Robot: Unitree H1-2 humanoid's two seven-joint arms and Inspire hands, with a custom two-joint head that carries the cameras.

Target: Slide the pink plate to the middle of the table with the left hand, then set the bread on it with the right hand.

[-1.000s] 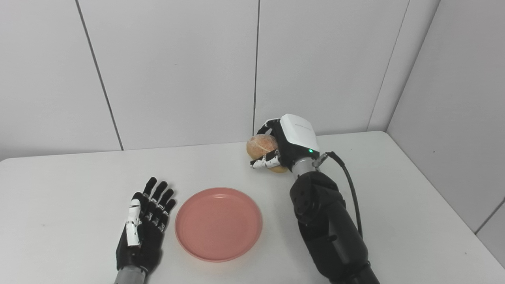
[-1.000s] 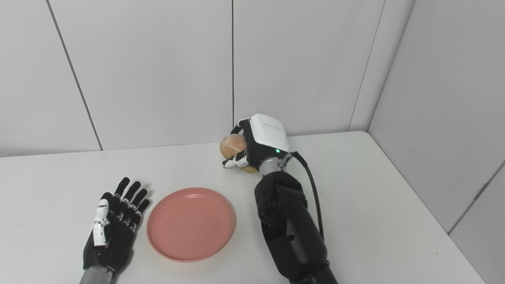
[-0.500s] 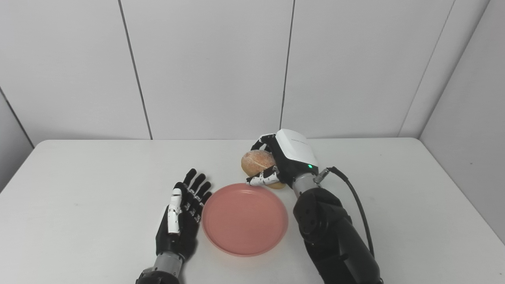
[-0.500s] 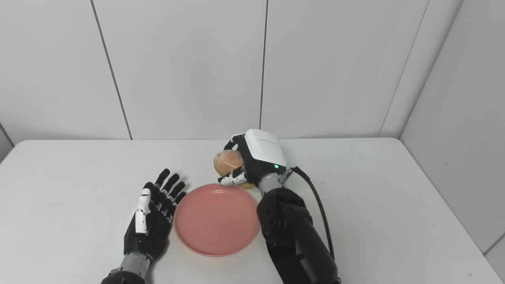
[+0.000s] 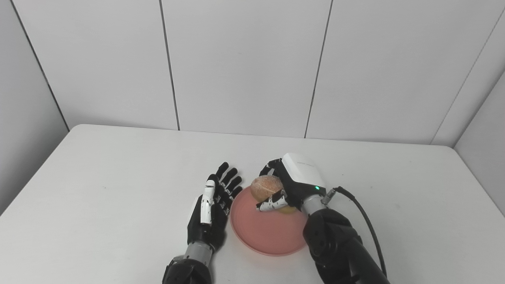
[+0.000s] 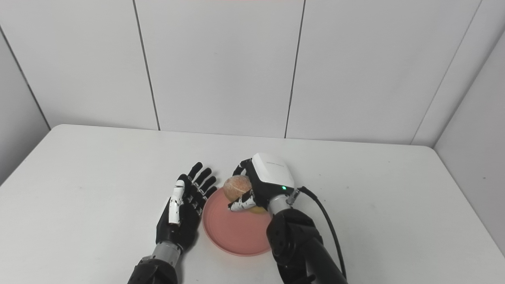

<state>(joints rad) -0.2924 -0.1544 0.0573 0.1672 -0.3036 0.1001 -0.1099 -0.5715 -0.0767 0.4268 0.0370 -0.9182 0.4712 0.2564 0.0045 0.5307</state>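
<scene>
The pink plate (image 5: 268,230) lies flat on the white worktop (image 5: 98,189), in the lower centre of the frame. Its right edge is hidden behind the right forearm (image 5: 339,252), which rises from the bottom edge.

The right robot hand (image 5: 286,189) is clamped on the bread (image 5: 266,187), a round, pale brown roll. The fingers (image 5: 272,204) wrap the roll from the near side, with others curled over its far side. The roll sits over the upper part of the plate, overlapping the far rim; whether it touches the plate surface cannot be told. A green light shows on the white back cover of this hand, and a black cable (image 5: 367,225) runs from the wrist toward the lower right of the frame.

The left robot hand (image 5: 211,211) lies just left of the plate, holding nothing, palm side up, fingers spread apart and pointing toward the upper right of the frame. Its fingertips (image 5: 236,192) reach the plate's upper left rim; contact cannot be confirmed.

Grey wall panels (image 5: 244,63) stand behind the worktop.
</scene>
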